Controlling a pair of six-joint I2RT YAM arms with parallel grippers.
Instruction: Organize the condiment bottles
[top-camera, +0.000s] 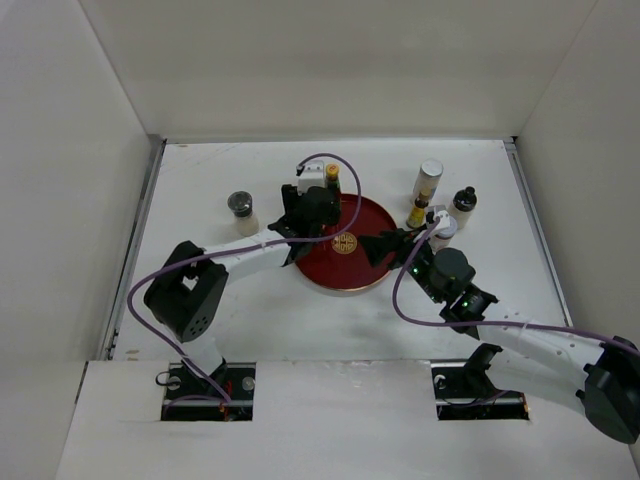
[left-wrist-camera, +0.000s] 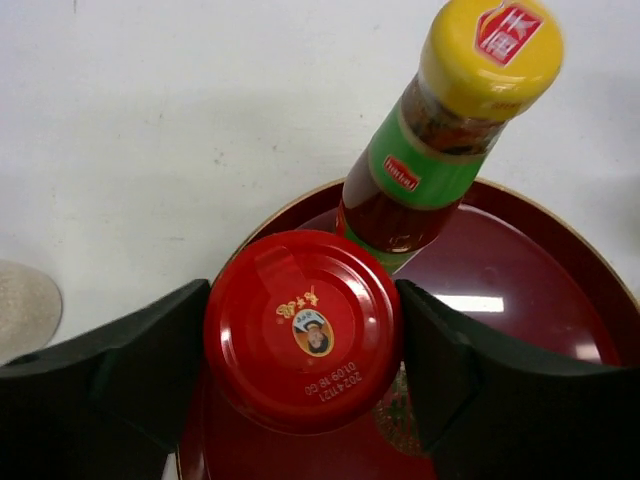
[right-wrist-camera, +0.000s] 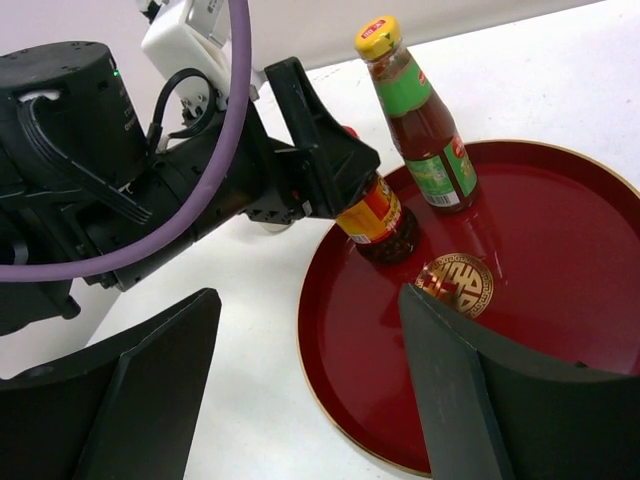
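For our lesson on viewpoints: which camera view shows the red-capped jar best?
The left wrist view: the red-capped jar sits central, its printed lid whole, between the left gripper's fingers. The right wrist view shows only its label and dark contents, the cap hidden by that gripper. In the top view the left arm covers it.

The jar (left-wrist-camera: 303, 330) is wearing a glossy red lid carrying gold characters, a small round portrait and pale printed digits, and its label is showing orange and yellow over dark contents. The bottle (left-wrist-camera: 440, 150) is showing a yellow cap with a red-and-white logo, a green band and label, and reddish-brown sauce. The tray (right-wrist-camera: 560, 300) is gleaming dark red with a thin gold rim and gold emblem; the table (top-camera: 300, 330) is showing white, the cable (right-wrist-camera: 238, 60) purple.
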